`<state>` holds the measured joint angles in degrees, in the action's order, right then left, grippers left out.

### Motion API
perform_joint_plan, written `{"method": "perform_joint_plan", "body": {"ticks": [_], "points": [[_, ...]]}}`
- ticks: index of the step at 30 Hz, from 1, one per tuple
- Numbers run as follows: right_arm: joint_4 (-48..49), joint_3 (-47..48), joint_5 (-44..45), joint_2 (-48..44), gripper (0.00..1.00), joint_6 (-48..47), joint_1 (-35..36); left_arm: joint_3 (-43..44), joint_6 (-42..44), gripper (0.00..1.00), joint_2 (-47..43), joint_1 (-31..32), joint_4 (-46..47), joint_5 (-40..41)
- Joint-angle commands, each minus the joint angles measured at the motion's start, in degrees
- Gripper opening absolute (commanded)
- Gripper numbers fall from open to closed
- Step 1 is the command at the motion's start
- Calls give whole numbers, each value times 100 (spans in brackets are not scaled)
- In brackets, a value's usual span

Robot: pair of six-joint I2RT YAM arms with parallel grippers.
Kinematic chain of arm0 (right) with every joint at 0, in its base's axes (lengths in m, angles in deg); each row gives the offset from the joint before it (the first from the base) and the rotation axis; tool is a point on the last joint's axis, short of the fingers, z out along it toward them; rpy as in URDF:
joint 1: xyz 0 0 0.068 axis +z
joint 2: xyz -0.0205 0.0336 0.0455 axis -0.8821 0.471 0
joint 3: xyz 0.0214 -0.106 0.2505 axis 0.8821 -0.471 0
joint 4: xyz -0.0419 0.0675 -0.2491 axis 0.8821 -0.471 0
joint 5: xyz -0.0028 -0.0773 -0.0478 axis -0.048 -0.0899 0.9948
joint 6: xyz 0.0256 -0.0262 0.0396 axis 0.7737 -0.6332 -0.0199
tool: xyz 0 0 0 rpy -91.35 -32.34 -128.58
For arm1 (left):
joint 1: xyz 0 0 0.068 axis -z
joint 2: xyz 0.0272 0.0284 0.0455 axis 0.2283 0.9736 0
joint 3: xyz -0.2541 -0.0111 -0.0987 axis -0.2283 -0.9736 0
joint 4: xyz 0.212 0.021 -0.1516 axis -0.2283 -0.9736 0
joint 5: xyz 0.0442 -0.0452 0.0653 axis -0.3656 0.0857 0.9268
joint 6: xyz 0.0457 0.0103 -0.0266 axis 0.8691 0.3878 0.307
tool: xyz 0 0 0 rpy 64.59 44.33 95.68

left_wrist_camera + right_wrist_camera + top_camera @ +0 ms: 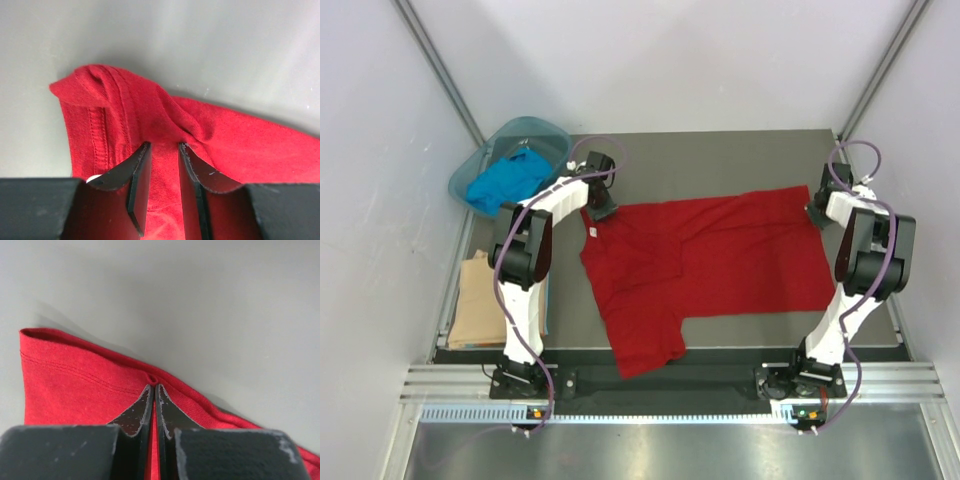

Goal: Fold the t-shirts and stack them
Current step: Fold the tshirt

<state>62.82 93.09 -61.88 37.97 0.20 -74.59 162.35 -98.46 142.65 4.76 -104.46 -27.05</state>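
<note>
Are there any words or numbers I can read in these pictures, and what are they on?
No word, number or sign can be read in any view.
White neck label on the red t-shirt: too small to read.
Blue t-shirt in the teal basin: no print showing.
Tan t-shirt: no print showing.

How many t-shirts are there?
3. A deep red cloth t-shirt lies spread on the grey table; a bright blue one sits in the translucent teal plastic basin; a tan one lies at its left edge. Others may be hidden.
</note>
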Motion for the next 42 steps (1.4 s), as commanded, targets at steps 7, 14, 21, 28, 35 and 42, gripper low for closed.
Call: {"method": "perform_joint_plan", "body": {"ticks": [7, 14, 21, 28, 35, 42], "points": [[364, -179, 28, -312, 0, -237, -243, 277, 3, 34, 542, -117, -556, 638], [249, -311, 247, -514, 0, -228, -252, 628, 55, 34, 700, -196, -714, 700], [232, -381, 274, -646, 0, -246, -261, 874, 73, 34, 884, -205, -855, 647], [74, -84, 72, -830, 21, -500, -252, 1261, 152, 34, 560, -205, -978, 113], [-155, 541, -297, -708, 42, -931, -103, 1191, 248, 38, -100, -187, -443, -292], [-138, 1367, -772, 117, 46, -1213, -94, 902, 415, 37, 163, -178, 242, -1178]]}}
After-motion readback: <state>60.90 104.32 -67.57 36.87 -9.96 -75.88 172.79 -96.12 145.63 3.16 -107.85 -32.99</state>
